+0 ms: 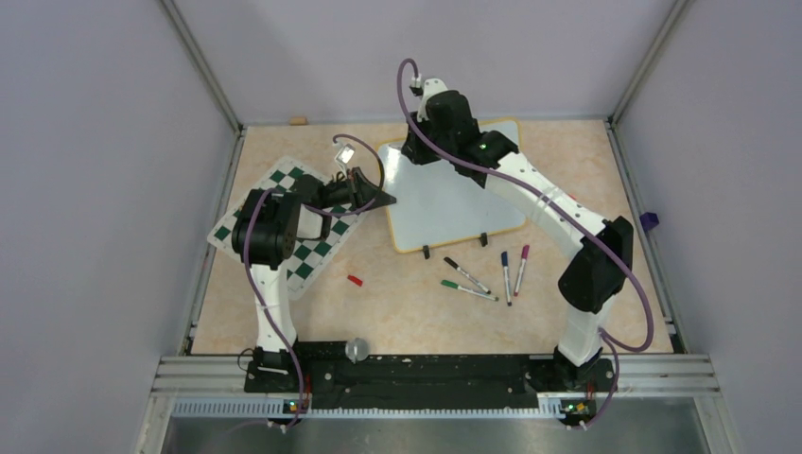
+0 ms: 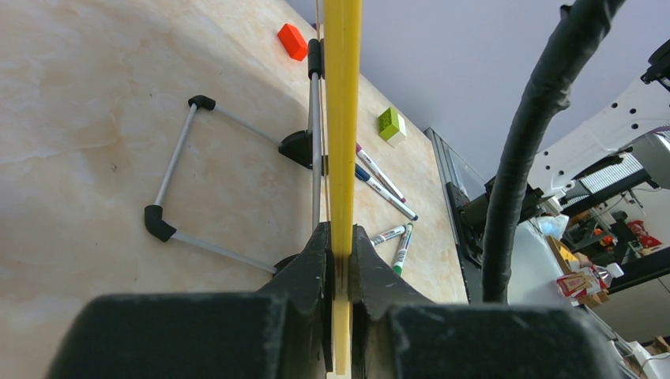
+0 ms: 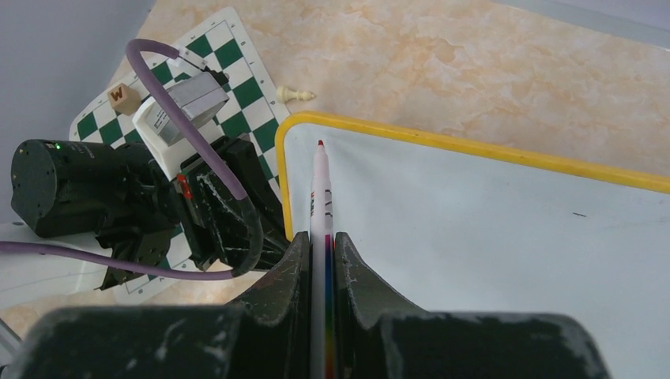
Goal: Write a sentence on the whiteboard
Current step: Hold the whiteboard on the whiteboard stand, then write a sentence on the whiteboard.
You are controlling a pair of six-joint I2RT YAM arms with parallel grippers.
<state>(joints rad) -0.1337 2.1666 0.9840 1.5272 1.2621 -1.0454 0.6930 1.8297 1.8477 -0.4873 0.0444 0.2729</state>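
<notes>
**Asker:** From above, what do you have hold of?
**Me:** My left gripper [image 1: 376, 199] pinches the left edge of the large glossy white whiteboard with the thin yellow frame [image 1: 454, 203]. The board sits at mid-table, just beside the green-and-white checkered chess mat [image 1: 284, 232]. My right gripper [image 1: 416, 149] hangs over the board's far left corner.

**Asker:** And the left wrist view?
**Me:** My jaws are closed tight on the yellow frame. Beyond them, a wire stand with black corner pieces [image 2: 178, 158] rests on the tabletop.

**Asker:** The right wrist?
**Me:** My fingers are clamped on a white red-tipped marker [image 3: 320, 189], its tip near the corner. I cannot tell whether the tip touches. I would press lightly, brace the board with my left, and begin here so the line has room to run rightward.

**Asker:** The surroundings?
**Me:** There is a beige marbled tabletop [image 1: 407, 312], four loose markers [image 1: 487, 274] near the board's front edge, and plain lavender walls [image 1: 95, 142].
</notes>
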